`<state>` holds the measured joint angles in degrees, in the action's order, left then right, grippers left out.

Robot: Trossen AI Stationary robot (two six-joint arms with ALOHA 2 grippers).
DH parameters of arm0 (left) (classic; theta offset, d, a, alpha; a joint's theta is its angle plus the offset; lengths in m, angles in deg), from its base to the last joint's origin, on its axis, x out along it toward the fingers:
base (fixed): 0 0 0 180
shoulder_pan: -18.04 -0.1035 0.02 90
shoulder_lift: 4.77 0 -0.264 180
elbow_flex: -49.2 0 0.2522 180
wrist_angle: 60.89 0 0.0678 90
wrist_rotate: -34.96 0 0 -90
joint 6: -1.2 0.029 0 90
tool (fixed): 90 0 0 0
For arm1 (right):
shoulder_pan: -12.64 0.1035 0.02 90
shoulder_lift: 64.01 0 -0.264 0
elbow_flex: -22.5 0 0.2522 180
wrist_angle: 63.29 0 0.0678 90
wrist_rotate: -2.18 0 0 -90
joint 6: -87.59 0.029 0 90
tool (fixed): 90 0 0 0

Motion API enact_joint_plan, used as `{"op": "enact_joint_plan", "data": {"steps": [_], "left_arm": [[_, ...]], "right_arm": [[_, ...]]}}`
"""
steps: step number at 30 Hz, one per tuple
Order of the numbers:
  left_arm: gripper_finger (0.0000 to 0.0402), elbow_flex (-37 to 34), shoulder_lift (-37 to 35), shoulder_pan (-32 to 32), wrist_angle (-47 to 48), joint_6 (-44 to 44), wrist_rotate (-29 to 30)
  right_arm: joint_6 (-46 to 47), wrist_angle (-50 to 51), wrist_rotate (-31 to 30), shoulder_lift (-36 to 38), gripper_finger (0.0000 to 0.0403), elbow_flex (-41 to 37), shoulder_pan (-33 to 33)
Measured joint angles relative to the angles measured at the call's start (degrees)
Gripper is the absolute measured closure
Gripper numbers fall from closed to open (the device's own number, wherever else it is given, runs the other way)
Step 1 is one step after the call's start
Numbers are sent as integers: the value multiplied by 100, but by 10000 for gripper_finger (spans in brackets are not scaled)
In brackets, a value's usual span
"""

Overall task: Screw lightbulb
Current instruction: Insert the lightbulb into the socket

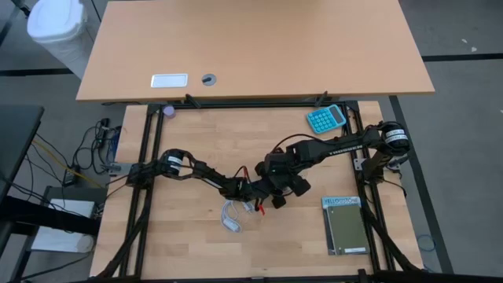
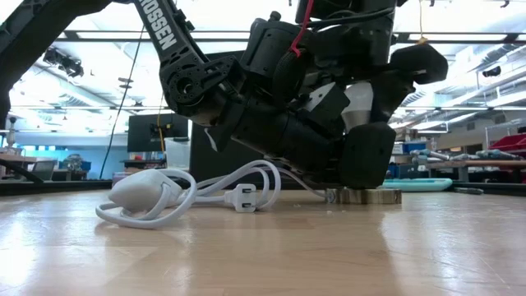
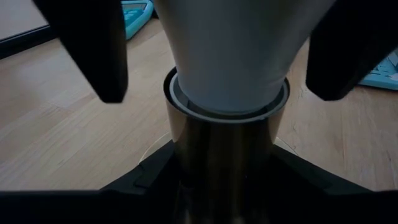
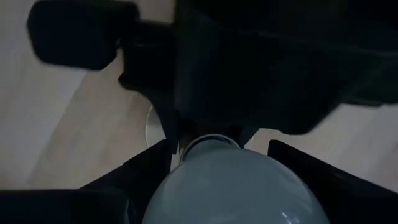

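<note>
Clutter of dark arm links hides most of the lightbulb (image 3: 231, 56) from above and from bench level; it stands neck-down in a dark socket (image 3: 225, 149) at mid bench (image 1: 189, 244). Left gripper (image 3: 224, 62) has its jaws closed on the socket, below the bulb. Right gripper (image 1: 277, 196) crowds in; jaws unclear. "YELLOWSTONE" marks a book (image 1: 344, 226). Cable (image 2: 177, 193) lies beside, calculator (image 1: 326, 119) well apart.

Overhead, table-level and wrist views (close) share the lightbulb (image 3: 230, 56).
</note>
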<state>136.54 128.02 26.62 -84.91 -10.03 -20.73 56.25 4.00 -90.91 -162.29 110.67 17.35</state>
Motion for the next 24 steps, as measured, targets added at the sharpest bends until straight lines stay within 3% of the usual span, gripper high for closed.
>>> {"op": "enact_joint_plan", "data": {"steps": [5, 14, 24], "left_arm": [[196, 0, 0, 0, 0, 0, 11], [196, 0, 0, 0, 2, -87, 13], [196, 0, 0, 0, 4, -85, 13]], "right_arm": [[1108, -94, 32, -2, 128, -2, 2], [2939, -117, -30, -2, 143, -4, -7], [3663, -122, -2, -2, 127, -7, -44]]}}
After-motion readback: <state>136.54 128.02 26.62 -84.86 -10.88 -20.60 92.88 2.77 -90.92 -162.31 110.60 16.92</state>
